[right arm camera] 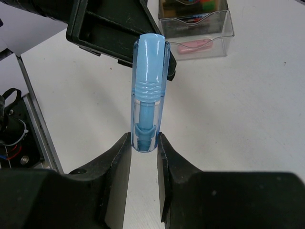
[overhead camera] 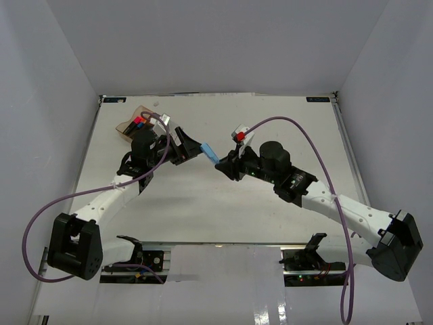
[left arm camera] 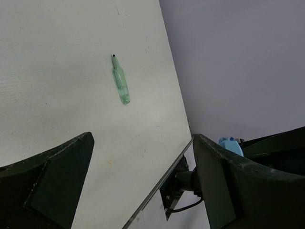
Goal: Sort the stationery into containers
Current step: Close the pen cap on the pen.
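One pastel blue marker [right arm camera: 148, 90] is pinched at one end by the right gripper [right arm camera: 144, 143], over the table's middle, near the organiser tray [right arm camera: 224, 28]. The left gripper [left arm camera: 143, 148] is spread wide, holding nothing, just beside the marker's free end.

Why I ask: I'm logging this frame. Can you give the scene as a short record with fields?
right gripper: shut on one end of the pastel blue highlighter
left gripper: open, close to the highlighter's far end
organiser tray: far left of the table; pink marker in its clear compartment
loose item: mint green marker lying on the table
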